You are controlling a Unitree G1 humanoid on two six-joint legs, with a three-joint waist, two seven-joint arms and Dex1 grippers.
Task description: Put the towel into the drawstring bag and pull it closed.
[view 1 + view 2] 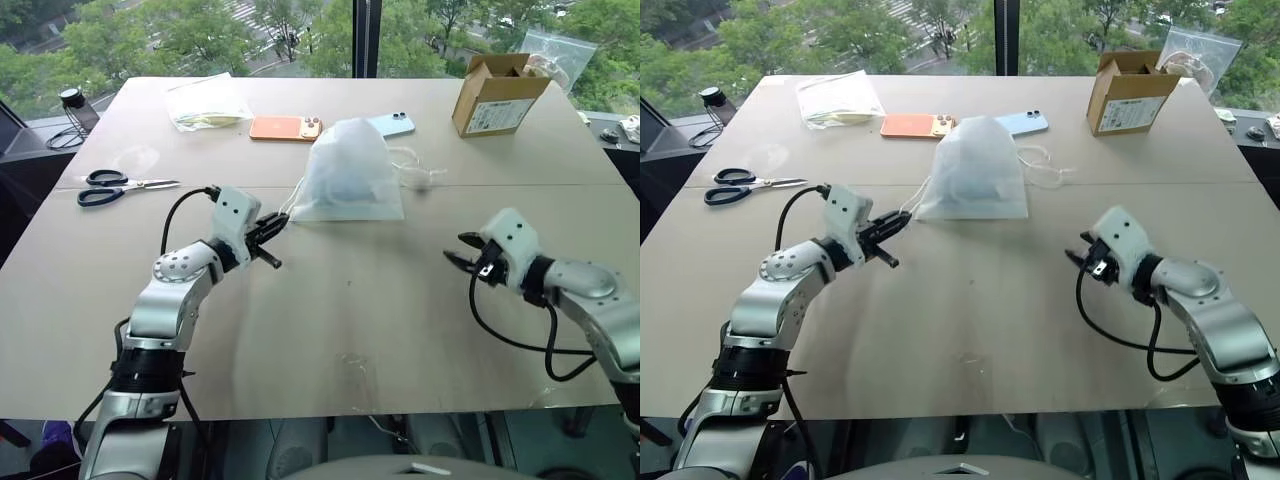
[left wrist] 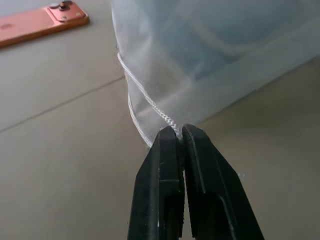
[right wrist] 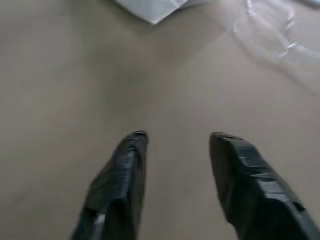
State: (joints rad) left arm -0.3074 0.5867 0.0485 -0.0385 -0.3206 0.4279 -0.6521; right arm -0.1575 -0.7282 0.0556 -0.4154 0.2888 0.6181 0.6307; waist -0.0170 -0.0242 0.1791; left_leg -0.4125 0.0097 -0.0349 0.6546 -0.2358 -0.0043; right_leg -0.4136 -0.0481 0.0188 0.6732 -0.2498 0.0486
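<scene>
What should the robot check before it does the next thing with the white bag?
1. Towel inside the bag: ok. A bluish shape shows through the drawstring bag.
2. Bag mouth pulled closed: cannot tell. The far end looks gathered, with cord lying loose beside it.
3. Left pincer: shut on a cord at the bag's near corner: ok if more pulling is planned, not ok if it should let go.
4. Right pincer: open, holding nothing, over bare table: ok.
5. Nearby things out of the way: ok. The orange phone, scissors and cardboard box lie apart from the bag.
</scene>
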